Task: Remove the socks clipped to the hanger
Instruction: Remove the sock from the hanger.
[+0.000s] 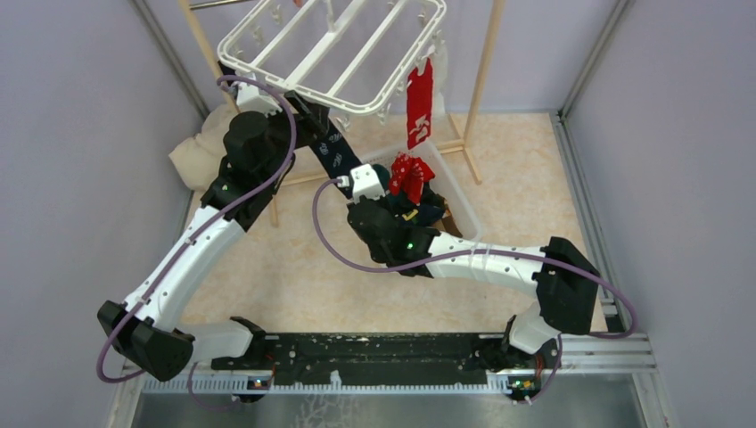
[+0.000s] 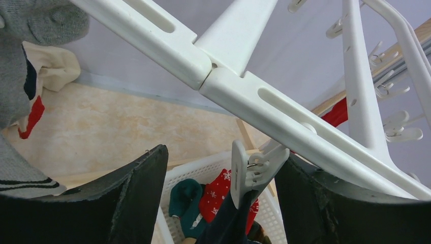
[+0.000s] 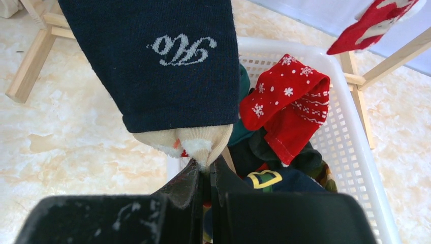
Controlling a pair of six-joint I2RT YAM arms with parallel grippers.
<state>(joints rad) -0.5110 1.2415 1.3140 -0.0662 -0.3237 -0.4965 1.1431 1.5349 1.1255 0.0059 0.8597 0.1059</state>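
Observation:
The white hanger (image 1: pixel 330 53) hangs at the back, its bars (image 2: pixel 264 101) filling the left wrist view. A dark navy sock (image 3: pixel 167 66) with a cream toe stretches down from one clip (image 2: pixel 254 168). My right gripper (image 3: pixel 206 160) is shut on that cream toe, just above the basket. My left gripper (image 2: pixel 223 170) is open under the hanger; the clip stands between its fingers, close to the right one. A red sock (image 1: pixel 420 102) dangles from a clip on the hanger's right side. A grey striped sock (image 2: pixel 30 51) hangs at the upper left.
A white slatted basket (image 1: pixel 464 209) below the hanger holds a red snowflake sock (image 3: pixel 287 101), a teal sock (image 2: pixel 185 203) and other dark socks. Wooden poles (image 1: pixel 486 71) stand around the hanger. A cream cloth (image 1: pixel 201 152) lies at the left wall.

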